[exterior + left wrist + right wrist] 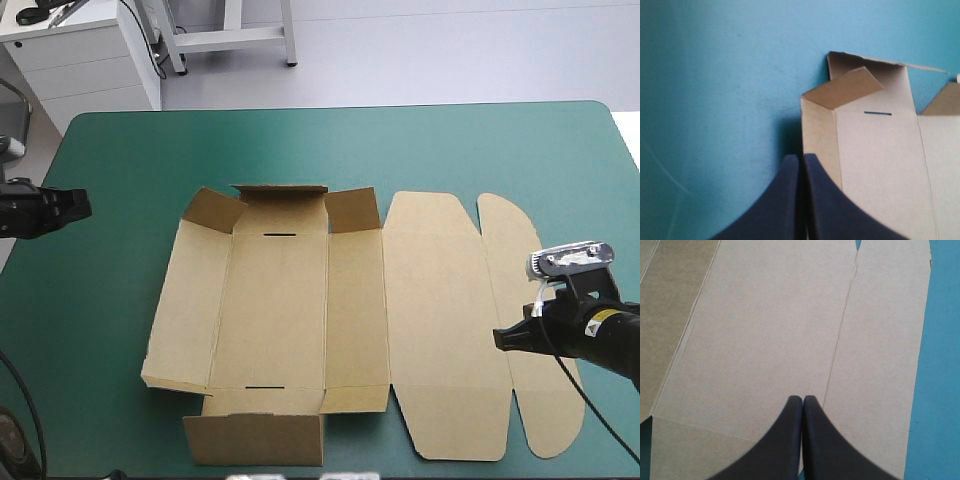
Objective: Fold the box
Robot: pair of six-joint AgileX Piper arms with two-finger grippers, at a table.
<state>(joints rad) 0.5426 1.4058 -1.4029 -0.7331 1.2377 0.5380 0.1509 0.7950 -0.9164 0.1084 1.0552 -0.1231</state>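
The brown box lies opened out in the middle of the teal-green table. Its left wall and its two end flaps are partly raised, and the lid panels lie flat to the right. My left gripper hovers near the table's left edge, well apart from the box. In the left wrist view the left gripper is shut and empty, with the box's raised corner flap ahead of it. My right gripper hangs over the lid's outer crease; the right gripper is shut, with only flat board beneath.
Bare teal-green cover lies between the left gripper and the box, and a wide band of it runs along the far side. The rounded lid flap ends close to the table's right front corner.
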